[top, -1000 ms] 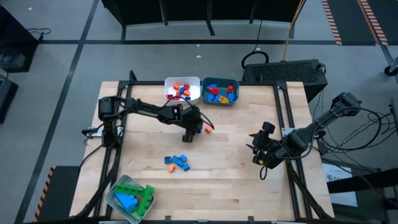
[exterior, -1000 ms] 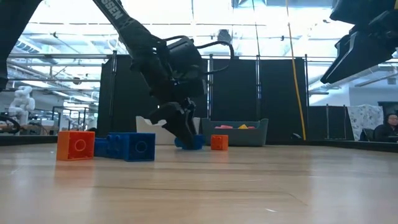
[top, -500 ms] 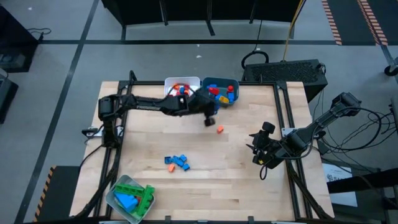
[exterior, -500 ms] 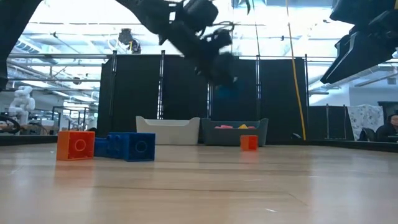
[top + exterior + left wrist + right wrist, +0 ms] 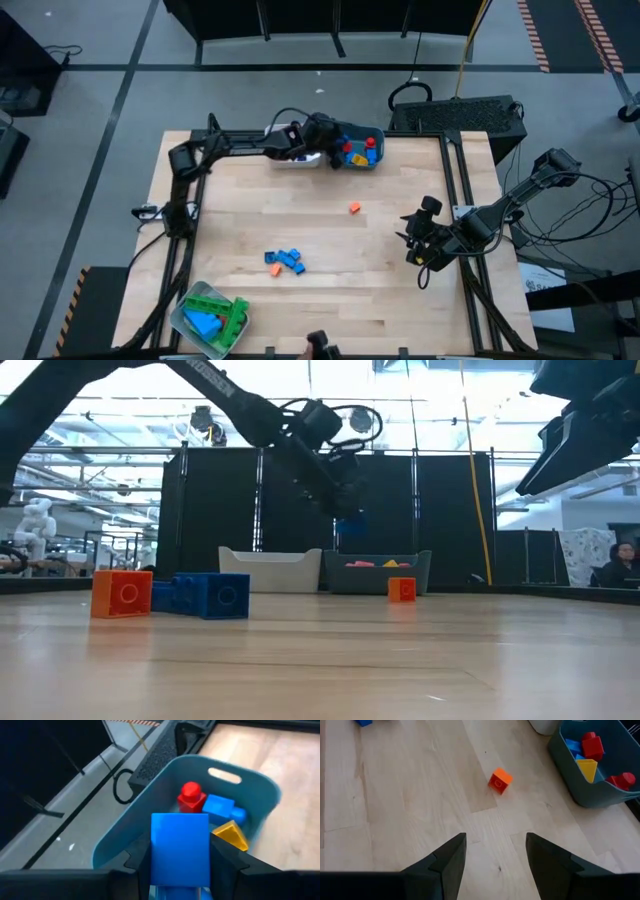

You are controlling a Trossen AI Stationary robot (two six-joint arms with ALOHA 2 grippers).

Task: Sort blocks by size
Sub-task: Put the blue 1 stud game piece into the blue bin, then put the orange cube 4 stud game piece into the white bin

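My left gripper point(image 5: 180, 870) is clamped on a blue block point(image 5: 180, 849), hanging over the teal bin point(image 5: 375, 160) at the table's far edge. The bin lies straight below and ahead of the block, already holding red, blue and yellow pieces, so I judge the drop is next. Right gripper point(image 5: 495, 855) waits with fingers apart at the right side; the orange cube point(image 5: 354, 208) sits mid-table, nearer that arm.
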